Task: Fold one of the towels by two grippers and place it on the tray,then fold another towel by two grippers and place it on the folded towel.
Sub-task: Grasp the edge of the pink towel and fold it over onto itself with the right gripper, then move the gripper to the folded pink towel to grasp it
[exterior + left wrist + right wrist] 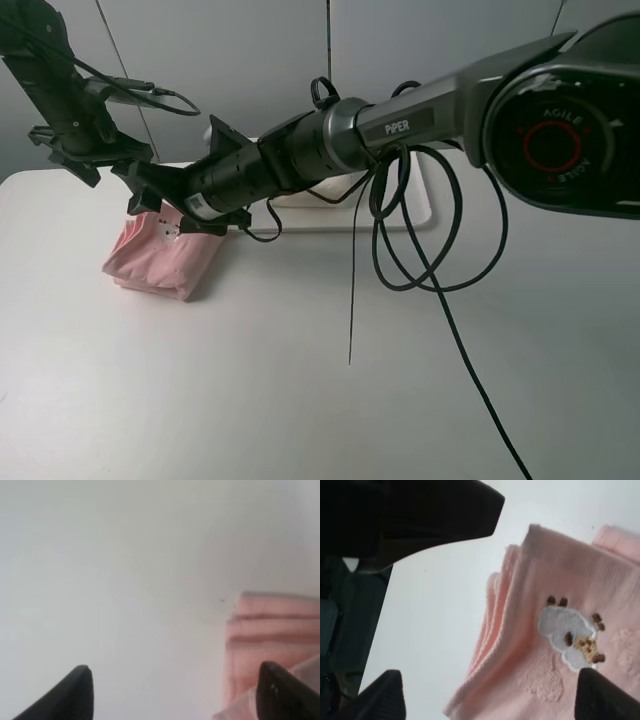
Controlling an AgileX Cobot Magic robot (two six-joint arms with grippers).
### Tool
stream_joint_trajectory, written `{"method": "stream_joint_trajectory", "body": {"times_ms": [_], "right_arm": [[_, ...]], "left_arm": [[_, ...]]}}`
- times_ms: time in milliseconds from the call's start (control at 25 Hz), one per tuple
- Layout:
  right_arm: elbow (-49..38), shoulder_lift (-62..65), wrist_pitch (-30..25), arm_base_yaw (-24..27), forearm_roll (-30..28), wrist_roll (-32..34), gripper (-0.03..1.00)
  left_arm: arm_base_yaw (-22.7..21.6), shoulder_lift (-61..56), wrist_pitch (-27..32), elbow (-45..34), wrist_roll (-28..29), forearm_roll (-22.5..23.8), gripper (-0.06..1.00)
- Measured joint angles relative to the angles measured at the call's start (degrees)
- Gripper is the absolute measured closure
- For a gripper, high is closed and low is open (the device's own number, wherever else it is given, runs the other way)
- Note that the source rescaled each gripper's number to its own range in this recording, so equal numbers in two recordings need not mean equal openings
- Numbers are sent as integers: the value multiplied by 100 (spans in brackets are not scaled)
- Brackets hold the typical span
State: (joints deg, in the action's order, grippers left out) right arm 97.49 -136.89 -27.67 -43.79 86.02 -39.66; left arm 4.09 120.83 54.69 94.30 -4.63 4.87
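A pink towel (pixel 160 258), folded into a thick pad, lies on the white table at the left. It shows in the left wrist view (pixel 270 630), and in the right wrist view (pixel 560 655) with a sheep patch (pixel 570 636) on top. My right gripper (pixel 172 212) reaches across from the right and hovers open over the towel's far edge (pixel 490 700). My left gripper (pixel 115 168) is open just behind the towel's far left corner (pixel 175 695). The white tray (pixel 425 208) stands at the back, partly hidden by my right arm. Something pale (pixel 305 195) lies on it.
Black cables (pixel 420 235) hang in loops from my right arm down over the tray's front edge and the table's middle. The two grippers are close together; the left one fills a corner of the right wrist view (pixel 420 515).
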Motion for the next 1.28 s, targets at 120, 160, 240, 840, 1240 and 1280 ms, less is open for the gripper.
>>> {"method": "stream_joint_trajectory", "body": {"times_ms": [120, 160, 240, 840, 1240, 1280], "right_arm": [[18, 53, -226, 158, -516, 527, 22], [18, 53, -269, 206, -745, 768, 22], [18, 39, -386, 323, -1196, 1344, 22], [27, -519, -704, 385, -1468, 2112, 22], [46, -690, -451, 340, -660, 1713, 30], [46, -714, -451, 328, -547, 1669, 31]], "left_arm": [[-63, 0, 107, 191, -4, -113, 9], [-87, 0, 165, 216, -55, -158, 9], [-113, 0, 298, 238, -181, -281, 9], [-113, 0, 496, 238, -744, -986, 9], [-113, 0, 496, 241, -755, -996, 9], [-113, 0, 496, 241, -755, -1008, 9]]}}
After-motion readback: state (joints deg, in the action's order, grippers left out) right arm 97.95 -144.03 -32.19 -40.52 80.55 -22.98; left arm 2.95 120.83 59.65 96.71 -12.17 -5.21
